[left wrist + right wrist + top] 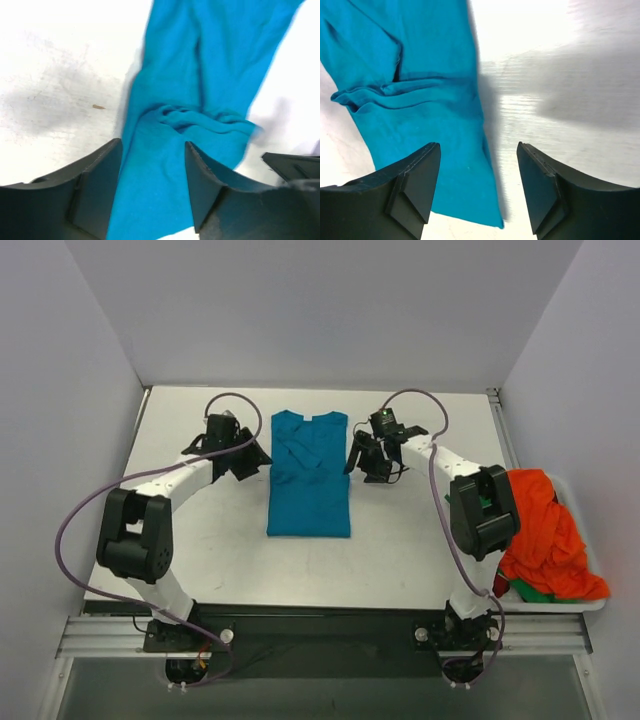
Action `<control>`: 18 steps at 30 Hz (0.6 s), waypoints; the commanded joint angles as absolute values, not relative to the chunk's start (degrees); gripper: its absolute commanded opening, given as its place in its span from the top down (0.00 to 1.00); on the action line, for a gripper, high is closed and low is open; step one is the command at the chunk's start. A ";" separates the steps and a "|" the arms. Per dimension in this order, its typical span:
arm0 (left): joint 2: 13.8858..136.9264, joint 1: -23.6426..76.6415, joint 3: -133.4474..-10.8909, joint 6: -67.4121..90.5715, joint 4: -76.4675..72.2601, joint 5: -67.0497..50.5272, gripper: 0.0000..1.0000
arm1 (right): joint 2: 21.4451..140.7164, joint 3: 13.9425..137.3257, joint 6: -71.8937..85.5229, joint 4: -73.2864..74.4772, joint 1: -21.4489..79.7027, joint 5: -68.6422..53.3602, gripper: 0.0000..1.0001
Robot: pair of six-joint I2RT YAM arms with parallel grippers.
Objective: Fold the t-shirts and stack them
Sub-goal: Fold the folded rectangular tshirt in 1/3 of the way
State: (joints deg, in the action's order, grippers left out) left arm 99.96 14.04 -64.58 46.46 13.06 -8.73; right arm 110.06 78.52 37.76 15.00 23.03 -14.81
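We see the teal t-shirt [310, 480] whole only from above; both wrist views cut it off at their edges. Well to its right, the green t-shirt [533, 592] lies mostly buried under the orange-red t-shirt [550, 530]. Left of the teal t-shirt in the left wrist view, a brown speck [98, 106] is too small to name.

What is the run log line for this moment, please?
teal t-shirt: sides folded in, flat on table | left end effector: open, over it | right end effector: open, at its edge | orange-red shirt: heaped far right
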 commanded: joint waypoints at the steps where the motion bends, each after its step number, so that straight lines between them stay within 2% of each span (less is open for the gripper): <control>1: 92.91 15.19 -64.69 45.09 11.34 -8.26 0.41 | 103.63 78.58 34.54 18.37 23.37 -11.18 0.39; 2: 91.86 15.81 -64.51 45.09 10.90 -8.26 0.47 | 102.40 78.31 34.37 18.46 24.60 -10.21 0.47; 3: 91.58 16.52 -64.51 45.17 11.07 -8.35 0.51 | 102.04 78.22 33.93 18.37 25.22 -9.76 0.50; 4: 91.67 17.39 -64.86 45.44 11.07 -8.44 0.62 | 101.87 78.48 33.66 18.46 26.09 -9.49 0.53; 5: 92.28 19.06 -65.04 45.44 11.16 -8.44 0.68 | 102.39 78.83 33.49 18.46 27.32 -8.71 0.58; 9: 96.41 22.49 -67.06 45.70 10.98 -8.52 0.89 | 105.90 80.68 33.57 18.46 28.39 -9.23 0.70; 11: 99.92 23.37 -68.63 45.79 10.29 -9.14 0.96 | 108.53 82.08 33.40 18.37 28.39 -10.28 0.72; 18: 109.50 19.71 -70.75 46.58 5.63 -12.30 1.00 | 116.62 87.27 32.43 18.11 26.90 -13.35 0.72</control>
State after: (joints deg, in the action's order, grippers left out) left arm 107.22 22.92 -68.31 46.13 10.31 -10.66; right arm 114.10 84.53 33.32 16.88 28.21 -11.53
